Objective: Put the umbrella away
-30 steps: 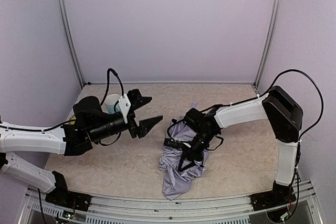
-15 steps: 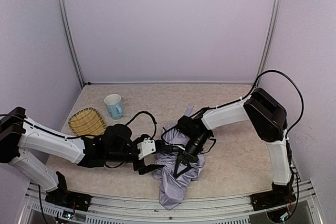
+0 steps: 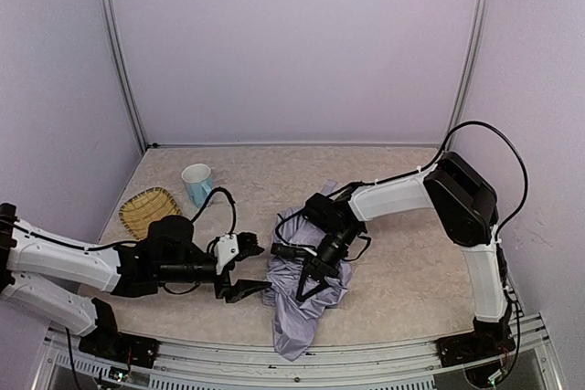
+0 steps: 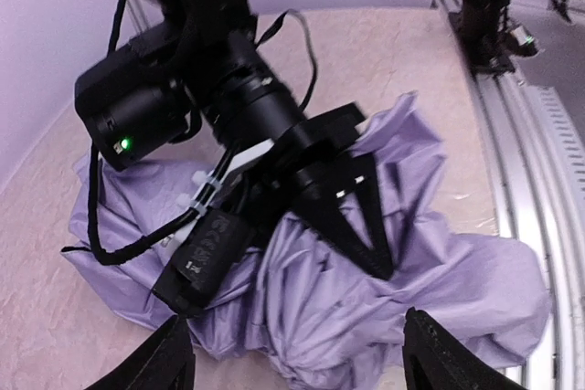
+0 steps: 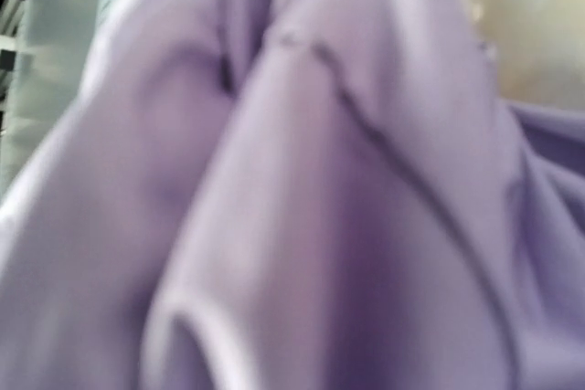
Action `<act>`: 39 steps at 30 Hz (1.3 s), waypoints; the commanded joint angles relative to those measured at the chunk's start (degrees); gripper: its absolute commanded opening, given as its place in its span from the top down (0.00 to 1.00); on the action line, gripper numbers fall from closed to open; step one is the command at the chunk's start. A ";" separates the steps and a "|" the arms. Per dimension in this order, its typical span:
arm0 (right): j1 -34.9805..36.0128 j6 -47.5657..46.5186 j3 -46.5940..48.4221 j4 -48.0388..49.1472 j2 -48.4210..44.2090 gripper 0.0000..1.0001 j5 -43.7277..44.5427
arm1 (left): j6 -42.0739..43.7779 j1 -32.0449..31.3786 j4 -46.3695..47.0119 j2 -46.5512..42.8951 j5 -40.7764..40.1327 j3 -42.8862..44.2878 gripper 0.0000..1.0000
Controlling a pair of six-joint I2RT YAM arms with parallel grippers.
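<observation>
Near 6 o'clock on the table (image 3: 411,180), close to the front edge, the umbrella (image 3: 294,321) is being shown as a crumpled heap of lavender fabric, not as a tidy roll. At 9 o'clock of this heap the left gripper (image 3: 252,271) is being held raised, just beside the cloth, with its jaws wide apart and nothing between them. In the left wrist view the right gripper is being seen on the fabric beyond its two fingertips (image 4: 169,358). From 1 o'clock the right gripper (image 3: 309,286) is being pressed into the middle of the heap. Its fingers (image 4: 361,216) are being shown lying on the folds, but whether a fold is being pinched between them cannot be told, because the right wrist view is being filled by blurred lavender cloth alone. At 10 o'clock a mug (image 3: 196,184) and a woven tray (image 3: 149,211) are being kept well apart from the work.

As a judgement, the task is being counted as about half done: the canopy looks collapsed, but the cloth is not yet gathered into a neat bundle, and the shaft and handle are not being made out. Smoothing, wrapping and laying the umbrella aside seem to be left
</observation>
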 commanded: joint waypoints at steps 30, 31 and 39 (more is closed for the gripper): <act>-1.05 0.14 1.64 8.22 -4.51 0.24 0.97 | 5.52 9.29 -11.02 19.52 8.87 14.70 0.65; -1.03 0.75 0.96 9.08 -5.78 0.18 1.31 | 5.17 9.45 -11.99 19.64 9.53 14.73 0.69; -1.82 5.73 -6.50 14.68 -15.98 0.00 9.54 | 0.80 10.57 -14.91 19.70 15.96 13.31 1.00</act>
